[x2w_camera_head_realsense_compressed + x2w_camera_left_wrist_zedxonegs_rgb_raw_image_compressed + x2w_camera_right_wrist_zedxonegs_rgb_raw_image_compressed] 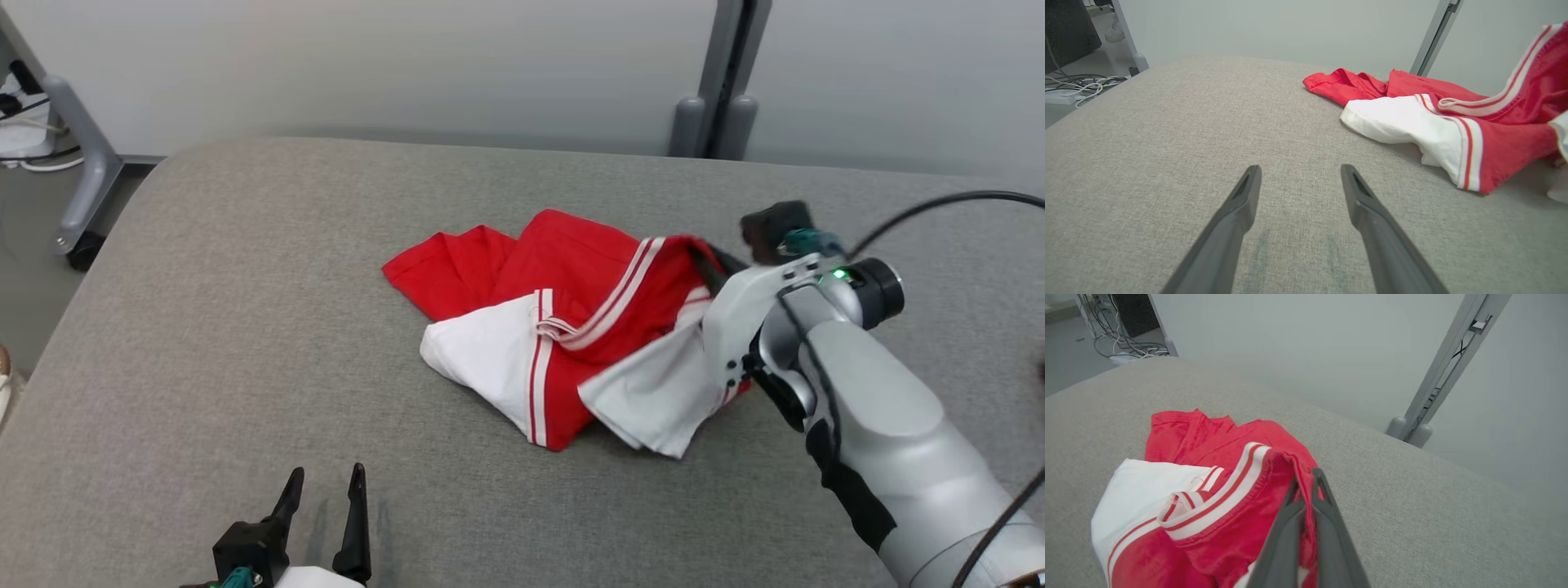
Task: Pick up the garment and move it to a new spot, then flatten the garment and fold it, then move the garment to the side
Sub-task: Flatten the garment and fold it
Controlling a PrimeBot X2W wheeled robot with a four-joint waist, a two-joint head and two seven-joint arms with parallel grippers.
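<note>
Loosely crumpled, the red garment (588,278) shows white panels and stripes.

No text, label, brand, number or sign can be read in any of the three views. The garment (588,269) bears only plain red and white stripes on its visible folds, with no lettering or tag that can be made out.

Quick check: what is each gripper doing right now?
Left gripper: open, holding nothing.
Right gripper: shut on the red-and-white garment, pinching a red fold near its striped edge.
</note>
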